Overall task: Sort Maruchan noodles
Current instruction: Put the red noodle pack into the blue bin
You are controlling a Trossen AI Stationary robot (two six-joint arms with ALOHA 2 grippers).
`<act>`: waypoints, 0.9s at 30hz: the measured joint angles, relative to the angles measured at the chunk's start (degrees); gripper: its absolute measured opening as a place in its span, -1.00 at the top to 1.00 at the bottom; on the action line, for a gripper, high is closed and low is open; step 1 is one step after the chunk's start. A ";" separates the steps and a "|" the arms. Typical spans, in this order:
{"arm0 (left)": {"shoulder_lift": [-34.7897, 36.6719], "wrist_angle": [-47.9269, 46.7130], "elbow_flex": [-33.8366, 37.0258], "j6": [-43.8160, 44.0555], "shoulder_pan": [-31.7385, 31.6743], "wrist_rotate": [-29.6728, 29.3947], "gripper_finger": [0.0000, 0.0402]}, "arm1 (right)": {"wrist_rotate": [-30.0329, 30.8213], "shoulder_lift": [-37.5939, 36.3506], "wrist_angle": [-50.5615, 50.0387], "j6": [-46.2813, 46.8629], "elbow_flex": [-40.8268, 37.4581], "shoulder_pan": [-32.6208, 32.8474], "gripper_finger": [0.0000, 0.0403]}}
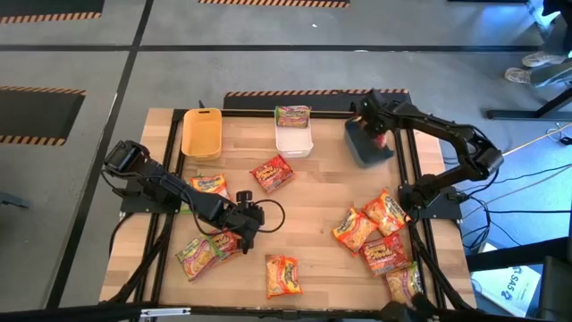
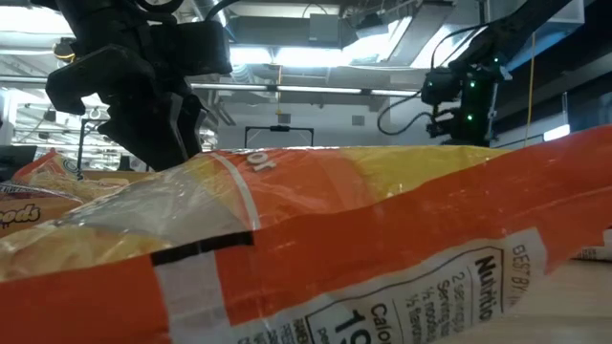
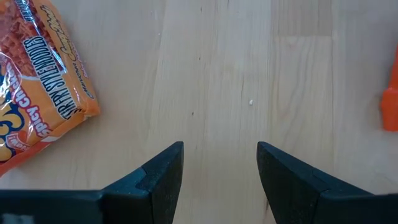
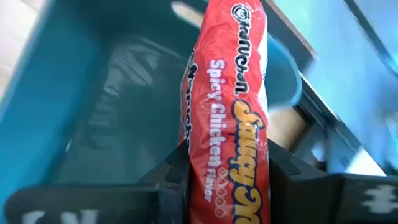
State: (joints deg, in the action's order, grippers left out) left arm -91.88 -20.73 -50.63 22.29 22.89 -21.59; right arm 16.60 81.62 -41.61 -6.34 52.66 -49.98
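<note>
fingers of my right gripper [image 4: 227, 171] pinch a glossy red plastic ramen packet [image 4: 233, 106] over the teal plastic bin [image 1: 365, 143]; left gripper [image 3: 221, 171] hangs spread over bare wood. 1 packet [image 1: 292, 114] lies in the white bin [image 1: 293, 141]; i judge about 10 remain on the table.

The red packet [image 4: 233, 112] in the right wrist view reads "Maruchan", "Spicy Chicken Flavor" and "Saucy". The orange packet [image 3: 37, 81] in the left wrist view reads "Ramen Style Noodles" and "Spicy Chicken". The near packet [image 2: 382, 258] in the low view shows "Nutrition" and "Calo".
</note>
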 joint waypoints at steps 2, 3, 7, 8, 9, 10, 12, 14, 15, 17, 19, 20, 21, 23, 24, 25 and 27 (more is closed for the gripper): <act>0.00 0.00 0.02 -0.28 -0.12 -0.35 0.01 | 2.39 0.00 -3.15 2.13 0.00 0.02 0.50; 0.00 0.00 0.01 -0.31 -0.24 -0.36 0.01 | 2.84 0.00 -4.65 3.35 0.00 0.02 0.50; 0.00 0.00 0.02 -0.27 -0.50 -0.41 0.01 | 3.28 -0.02 -10.38 7.69 0.04 0.04 0.50; 0.00 0.02 0.02 -0.27 -0.50 -0.41 0.01 | 3.00 -0.02 -11.37 8.04 0.04 0.11 0.50; 0.00 0.10 0.02 -0.27 -0.50 -0.41 0.01 | 2.48 -0.17 -11.98 8.12 0.04 0.13 0.50; 0.00 0.28 0.02 -0.29 -0.50 -0.41 0.01 | 1.44 -0.49 -12.42 8.14 0.04 0.13 0.50; 0.00 0.70 0.02 -0.34 -0.48 -0.40 0.01 | -0.90 -1.27 -12.89 8.25 0.42 0.13 0.50; 0.00 0.81 0.02 -0.35 -0.50 -0.41 0.01 | -3.91 -2.19 -12.77 8.27 1.18 0.13 0.50; 0.00 0.81 0.02 -0.35 -0.50 -0.41 0.01 | -5.06 -2.66 -13.00 8.56 1.73 0.13 0.50; 0.00 0.82 0.02 -0.33 -0.50 -0.41 0.01 | -7.48 -3.55 -12.91 9.43 2.57 0.13 0.50; 0.00 0.83 0.02 -0.32 -0.50 -0.41 0.01 | -10.12 -4.17 -13.00 11.21 2.69 0.13 0.50; 0.00 0.83 0.02 -0.32 -0.48 -0.41 0.01 | -11.66 -4.22 -13.34 12.27 2.69 0.13 0.50; 0.00 0.83 0.02 -0.32 -0.48 -0.39 0.01 | -12.96 -4.22 -13.66 13.33 2.69 0.13 0.50; 0.00 0.85 0.02 -0.33 -0.50 -0.41 0.01 | -14.23 -4.22 -13.66 14.22 2.69 0.13 0.50; 0.00 0.85 0.02 -0.35 -0.50 -0.41 0.01 | -14.76 -4.22 -13.17 14.75 2.68 0.13 0.50; 0.00 0.85 0.02 -0.36 -0.50 -0.41 0.01 | -14.89 -4.22 -12.26 15.15 2.67 0.13 0.50; 0.00 0.85 0.02 -0.38 -0.50 -0.41 0.01 | -15.79 -4.22 -9.70 16.49 2.67 0.13 0.50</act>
State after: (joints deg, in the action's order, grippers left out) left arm -91.88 -19.88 -50.61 21.91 22.39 -22.00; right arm 0.81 77.41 -51.32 10.16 55.33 -49.84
